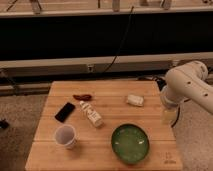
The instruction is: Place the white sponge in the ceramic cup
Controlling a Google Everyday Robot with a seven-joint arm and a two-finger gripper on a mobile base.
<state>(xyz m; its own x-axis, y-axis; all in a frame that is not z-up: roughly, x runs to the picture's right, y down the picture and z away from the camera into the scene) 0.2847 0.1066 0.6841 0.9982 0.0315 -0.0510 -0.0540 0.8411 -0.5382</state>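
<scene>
The white sponge [135, 100] lies flat on the wooden table [50, 157], at the back right. The ceramic cup [65, 136] stands upright at the front left, its pale inside showing. My gripper [169, 116] hangs below the white arm [186, 86] at the table's right edge, to the right of the sponge and a little nearer the front. It is apart from the sponge and far from the cup.
A wide green bowl [130, 143] stands at the front right. A white bottle lies in the middle. A black phone [64, 111] and a red object [82, 97] lie at the back left. A dark wall and a cable are behind the table.
</scene>
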